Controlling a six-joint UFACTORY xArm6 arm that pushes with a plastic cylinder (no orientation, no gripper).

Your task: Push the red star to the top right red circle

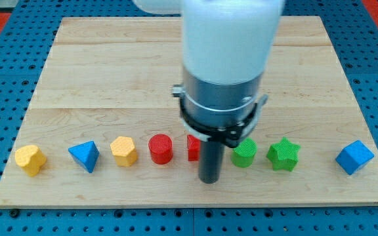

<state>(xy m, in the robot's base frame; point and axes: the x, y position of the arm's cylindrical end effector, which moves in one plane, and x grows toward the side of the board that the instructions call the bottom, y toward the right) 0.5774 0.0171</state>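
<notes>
A row of blocks lies near the view's bottom edge of the wooden board point(110, 59). The red circle point(161, 149) stands left of centre. Right of it a red block point(193, 147), mostly hidden by my rod, shows only a sliver; its shape cannot be made out. My tip point(209, 179) sits just below and to the right of that red block, close to it. The white arm body hides the board's upper middle.
From the view's left: a yellow heart-like block point(30, 159), a blue triangle point(84, 156), a yellow hexagon point(123, 151). Right of my rod: a green round block point(245, 154), a green star point(283, 155), a blue cube point(355, 157). A blue pegboard surrounds the board.
</notes>
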